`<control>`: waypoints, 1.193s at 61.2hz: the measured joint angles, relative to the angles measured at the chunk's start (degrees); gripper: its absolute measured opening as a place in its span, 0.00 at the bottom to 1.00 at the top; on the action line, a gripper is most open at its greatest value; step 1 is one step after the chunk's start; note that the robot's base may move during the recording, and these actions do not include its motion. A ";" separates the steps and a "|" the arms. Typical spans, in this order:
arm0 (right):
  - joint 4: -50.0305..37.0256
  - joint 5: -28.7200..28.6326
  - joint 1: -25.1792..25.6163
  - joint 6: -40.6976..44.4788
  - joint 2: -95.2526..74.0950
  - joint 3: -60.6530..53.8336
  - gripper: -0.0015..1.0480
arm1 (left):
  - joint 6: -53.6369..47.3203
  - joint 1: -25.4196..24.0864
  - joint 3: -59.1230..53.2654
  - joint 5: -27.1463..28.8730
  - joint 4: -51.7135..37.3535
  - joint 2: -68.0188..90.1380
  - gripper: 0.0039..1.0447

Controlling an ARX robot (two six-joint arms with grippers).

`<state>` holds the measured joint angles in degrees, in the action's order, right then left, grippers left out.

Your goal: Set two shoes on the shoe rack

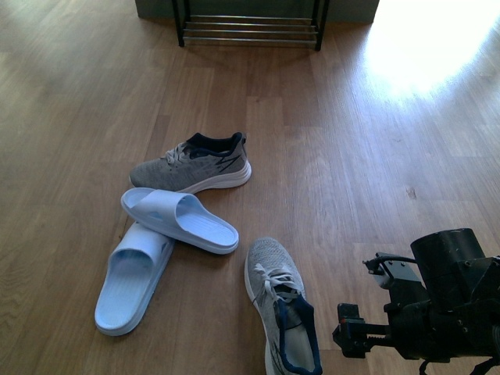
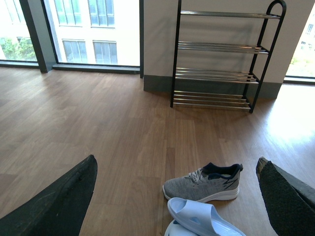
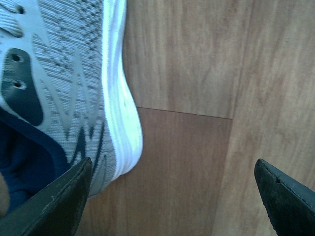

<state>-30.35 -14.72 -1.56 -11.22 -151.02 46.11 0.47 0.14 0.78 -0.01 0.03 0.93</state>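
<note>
One grey knit sneaker [image 1: 193, 164] lies on its sole mid-floor; the other [image 1: 280, 301] lies nearer, heel toward me. Two pale blue slides sit left of the near sneaker, one [image 1: 180, 219] resting across the other [image 1: 133, 277]. The shoe rack [image 1: 250, 27] stands at the far wall, its silver rods bare. My right gripper [image 1: 349, 334] is open just right of the near sneaker's heel; in the right wrist view that heel [image 3: 74, 88] lies beside one finger [image 3: 54, 206]. My left gripper [image 2: 177, 196] is open, well above the floor, facing the far sneaker [image 2: 204, 183], a slide [image 2: 202, 219] and the rack [image 2: 221, 73].
Wooden plank floor [image 1: 351, 156] runs from the shoes to the rack. A bright sun patch [image 1: 437, 47] falls at the far right. Large windows [image 2: 88, 29] and a dark pillar [image 2: 34, 34] stand left of the rack.
</note>
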 joint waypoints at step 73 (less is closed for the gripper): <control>-2.36 -3.39 -4.13 -1.40 -8.76 8.87 0.59 | 0.00 0.00 0.00 0.00 0.00 0.00 0.91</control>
<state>-32.71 -18.11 -5.69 -12.62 -159.79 54.98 0.47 0.14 0.78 -0.01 0.03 0.93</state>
